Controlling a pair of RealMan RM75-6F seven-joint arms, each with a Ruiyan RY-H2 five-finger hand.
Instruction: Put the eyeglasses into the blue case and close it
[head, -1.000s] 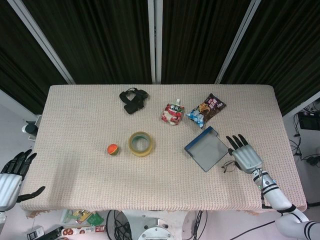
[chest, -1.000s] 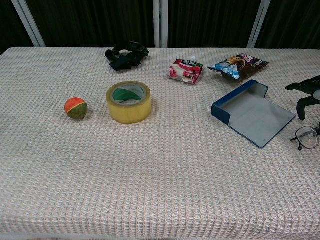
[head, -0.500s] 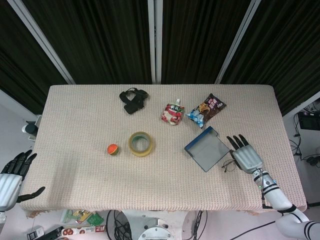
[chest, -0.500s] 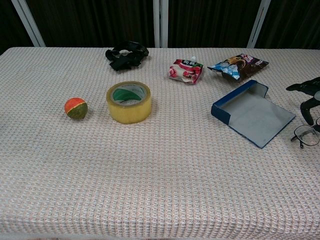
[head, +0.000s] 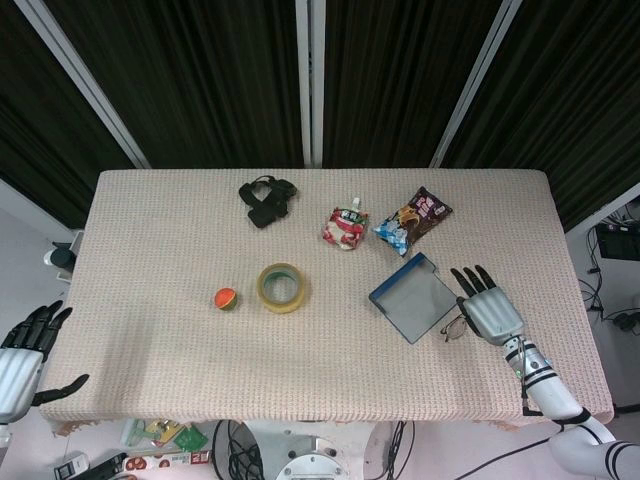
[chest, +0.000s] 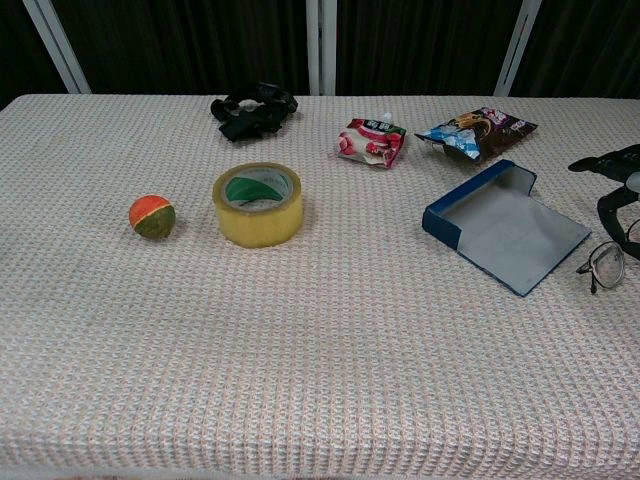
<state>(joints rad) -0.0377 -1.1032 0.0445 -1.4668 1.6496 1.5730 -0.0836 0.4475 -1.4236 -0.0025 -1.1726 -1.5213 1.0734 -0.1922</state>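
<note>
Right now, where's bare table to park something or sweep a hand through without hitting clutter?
Free: the near strip of the table, in front of the ball and tape roll; also the left side, left of the ball. Crowded: far edge with black strap, pouch, snack bag; right side with blue case, eyeglasses, right hand.

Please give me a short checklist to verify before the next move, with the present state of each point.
1. Blue case is open, lid flat on the table: ok.
2. Case interior is free of other things: ok.
3. Eyeglasses are beside the case, not yet inside: ok, as expected.
4. Right hand is over the eyeglasses: ok.
5. Right hand has a firm hold on the eyeglasses: cannot tell; the contact is hidden in the head view and cut off at the edge of the chest view.
6. Left hand is off the table edge, holding nothing: ok.
</note>
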